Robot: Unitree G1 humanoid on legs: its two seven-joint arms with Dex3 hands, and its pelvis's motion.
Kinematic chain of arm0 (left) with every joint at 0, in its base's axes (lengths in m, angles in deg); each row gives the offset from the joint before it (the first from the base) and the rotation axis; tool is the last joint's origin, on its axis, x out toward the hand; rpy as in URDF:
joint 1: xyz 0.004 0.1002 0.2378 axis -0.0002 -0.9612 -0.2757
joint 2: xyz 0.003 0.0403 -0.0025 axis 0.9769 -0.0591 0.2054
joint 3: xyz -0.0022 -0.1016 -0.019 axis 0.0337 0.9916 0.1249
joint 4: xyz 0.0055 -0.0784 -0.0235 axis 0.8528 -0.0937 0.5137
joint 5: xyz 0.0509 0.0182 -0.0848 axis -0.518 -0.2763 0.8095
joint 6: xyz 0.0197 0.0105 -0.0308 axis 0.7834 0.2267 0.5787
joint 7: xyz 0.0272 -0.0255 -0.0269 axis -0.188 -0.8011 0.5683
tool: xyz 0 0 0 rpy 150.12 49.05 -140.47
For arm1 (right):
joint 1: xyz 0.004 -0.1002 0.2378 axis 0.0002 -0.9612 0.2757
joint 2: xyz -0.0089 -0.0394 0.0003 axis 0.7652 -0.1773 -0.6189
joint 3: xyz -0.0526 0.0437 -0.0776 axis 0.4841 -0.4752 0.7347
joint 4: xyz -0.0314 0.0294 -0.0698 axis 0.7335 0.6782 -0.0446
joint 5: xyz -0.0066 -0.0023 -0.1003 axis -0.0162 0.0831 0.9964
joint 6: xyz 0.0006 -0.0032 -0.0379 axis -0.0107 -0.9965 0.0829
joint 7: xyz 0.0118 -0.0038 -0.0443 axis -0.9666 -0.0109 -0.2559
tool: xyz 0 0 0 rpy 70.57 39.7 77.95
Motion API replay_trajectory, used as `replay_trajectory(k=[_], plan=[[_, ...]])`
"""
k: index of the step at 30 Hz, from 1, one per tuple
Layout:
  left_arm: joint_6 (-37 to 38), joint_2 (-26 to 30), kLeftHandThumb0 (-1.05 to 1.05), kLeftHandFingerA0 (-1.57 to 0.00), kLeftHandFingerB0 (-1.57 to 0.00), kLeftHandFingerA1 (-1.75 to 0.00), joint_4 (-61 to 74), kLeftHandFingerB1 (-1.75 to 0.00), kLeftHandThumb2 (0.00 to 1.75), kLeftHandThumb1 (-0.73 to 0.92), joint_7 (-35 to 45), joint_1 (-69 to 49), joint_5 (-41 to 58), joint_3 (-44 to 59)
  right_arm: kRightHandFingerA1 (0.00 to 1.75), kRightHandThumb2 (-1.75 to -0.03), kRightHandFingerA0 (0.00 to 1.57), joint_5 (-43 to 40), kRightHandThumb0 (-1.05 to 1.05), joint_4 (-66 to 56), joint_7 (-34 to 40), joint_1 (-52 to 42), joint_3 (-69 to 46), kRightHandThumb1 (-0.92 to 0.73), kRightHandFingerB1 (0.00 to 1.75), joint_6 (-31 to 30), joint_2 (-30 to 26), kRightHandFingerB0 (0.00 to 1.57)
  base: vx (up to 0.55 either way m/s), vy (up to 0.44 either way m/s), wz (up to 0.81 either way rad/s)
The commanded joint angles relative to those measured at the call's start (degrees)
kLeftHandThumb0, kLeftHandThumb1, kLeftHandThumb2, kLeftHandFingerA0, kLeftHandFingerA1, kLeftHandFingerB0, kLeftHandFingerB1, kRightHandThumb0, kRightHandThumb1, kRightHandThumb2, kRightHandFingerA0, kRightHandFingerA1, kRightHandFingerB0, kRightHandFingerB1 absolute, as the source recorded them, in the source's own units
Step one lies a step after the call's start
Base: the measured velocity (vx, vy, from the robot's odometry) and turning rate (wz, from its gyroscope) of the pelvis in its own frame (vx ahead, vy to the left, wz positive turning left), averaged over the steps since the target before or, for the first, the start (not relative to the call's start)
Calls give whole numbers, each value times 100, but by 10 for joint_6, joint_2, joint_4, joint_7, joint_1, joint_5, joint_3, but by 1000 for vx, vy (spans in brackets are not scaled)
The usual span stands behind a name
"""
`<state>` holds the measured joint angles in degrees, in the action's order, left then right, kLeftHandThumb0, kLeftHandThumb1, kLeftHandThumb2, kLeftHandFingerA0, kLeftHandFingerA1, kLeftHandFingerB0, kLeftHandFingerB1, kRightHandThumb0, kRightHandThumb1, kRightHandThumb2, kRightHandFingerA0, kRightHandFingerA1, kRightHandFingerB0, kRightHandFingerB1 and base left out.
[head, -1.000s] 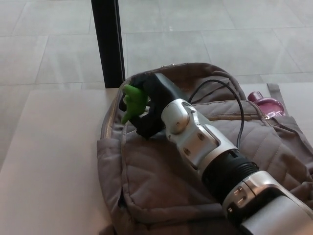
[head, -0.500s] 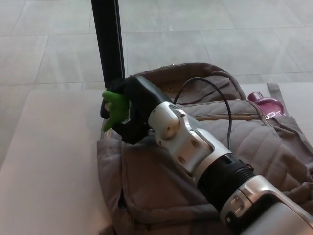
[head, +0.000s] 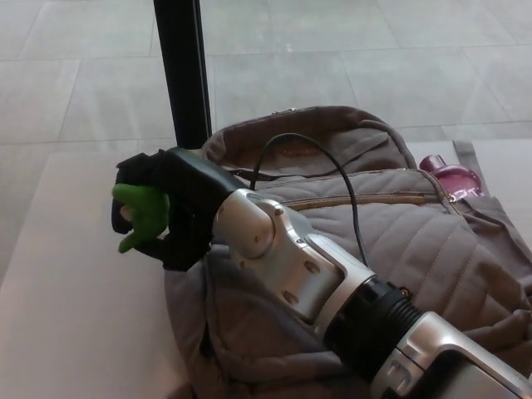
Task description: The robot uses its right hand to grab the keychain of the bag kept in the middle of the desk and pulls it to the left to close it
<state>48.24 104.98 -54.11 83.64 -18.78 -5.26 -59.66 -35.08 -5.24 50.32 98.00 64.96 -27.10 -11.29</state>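
Note:
A grey quilted bag (head: 416, 249) lies across the middle and right of the pale desk (head: 75, 291). My right arm reaches over it from the lower right. My right hand (head: 170, 208) is out past the bag's left edge, over the desk, its black fingers closed around a bright green keychain (head: 141, 214). The zipper line (head: 357, 200) shows as a thin seam running across the bag's upper part to the right of the arm. The bag's left end is partly hidden behind my right hand. My left hand does not show.
A black post (head: 183, 66) stands behind the desk's far edge, just above my hand. A pink object (head: 453, 176) peeks out at the bag's right side. A thin black cable (head: 349, 187) loops over the bag. Tiled floor lies beyond.
My right hand has pulled the green keychain steadily leftward, from over the bag's upper left part to beyond its left edge. The bag's opening along the top looks drawn together.

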Motion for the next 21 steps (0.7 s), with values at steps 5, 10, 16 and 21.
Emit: replay_trajectory(k=[5, 10, 16, 21], plan=[[25, 22, -32, -63, -61, -57, -24, -52, 58, 63, -23, 9, -68, -35, 175, -105, 77, -176, -25, -141, -112, -66, 89, -54, 165, 58, 304, 69, 0, 0, 0], [27, 22, -32, -63, -61, -57, -28, -52, 58, 63, -23, 10, -67, -37, 175, -105, 77, -178, -25, -145, -109, -69, 95, -54, 165, 56, 301, 69, 0, 0, 0], [26, 22, -32, -63, -61, -57, -30, -52, 58, 63, -24, 20, -66, -38, 175, -105, 77, -177, -25, -150, -110, -64, 93, -54, 165, 54, 297, 69, 0, 0, 0], [26, 22, -32, -63, -61, -57, -33, -52, 58, 63, -24, 24, -66, -39, 175, -105, 77, -178, -25, -150, -111, -62, 92, -54, 165, 55, 294, 69, 0, 0, 0]])
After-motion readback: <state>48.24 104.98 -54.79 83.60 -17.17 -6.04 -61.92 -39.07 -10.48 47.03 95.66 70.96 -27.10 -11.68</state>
